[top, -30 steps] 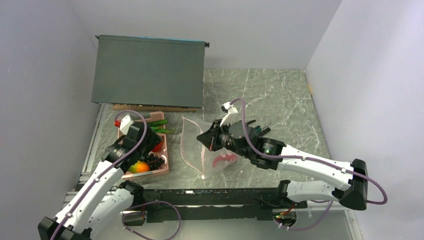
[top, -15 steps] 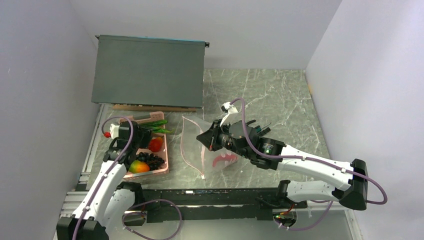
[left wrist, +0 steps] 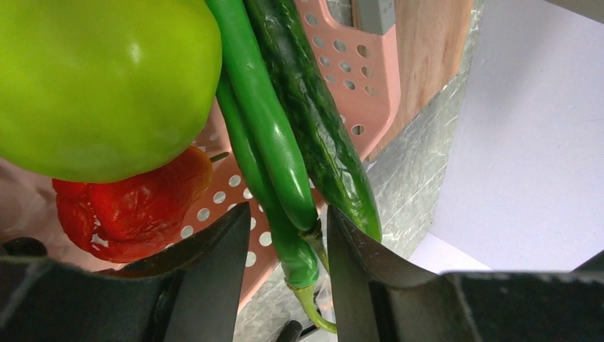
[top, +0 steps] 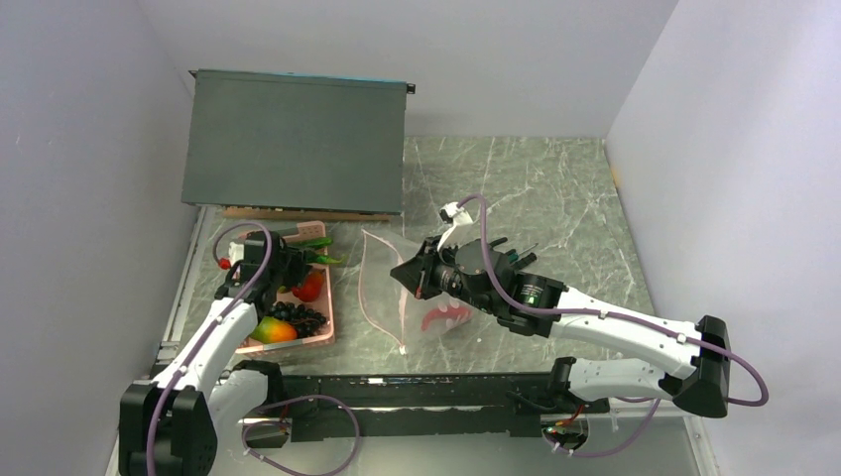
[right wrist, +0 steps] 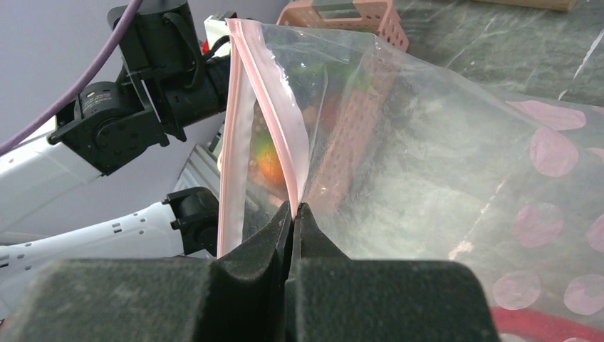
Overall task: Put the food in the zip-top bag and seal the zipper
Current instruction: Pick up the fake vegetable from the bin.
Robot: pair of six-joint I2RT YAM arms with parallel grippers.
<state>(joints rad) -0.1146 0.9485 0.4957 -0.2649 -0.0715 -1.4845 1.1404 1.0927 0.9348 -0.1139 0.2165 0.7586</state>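
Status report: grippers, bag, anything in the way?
Left gripper straddles long green pods in basket, grip unclear. Right gripper shut on zip-top bag, mouth held open. Nothing blocking.

My left wrist view crops the glossy round green apple (left wrist: pixel 100 78) and long green pods (left wrist: pixel 263 121) at its top edge; the apple half-covers a wrinkled red toy piece (left wrist: pixel 128 206).

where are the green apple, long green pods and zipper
green apple (left wrist: pixel 100 78), left wrist view, its middle
long green pods (left wrist: pixel 265 128), left wrist view, lighter pod's middle
zipper (right wrist: pixel 235 157), right wrist view, left pink strip
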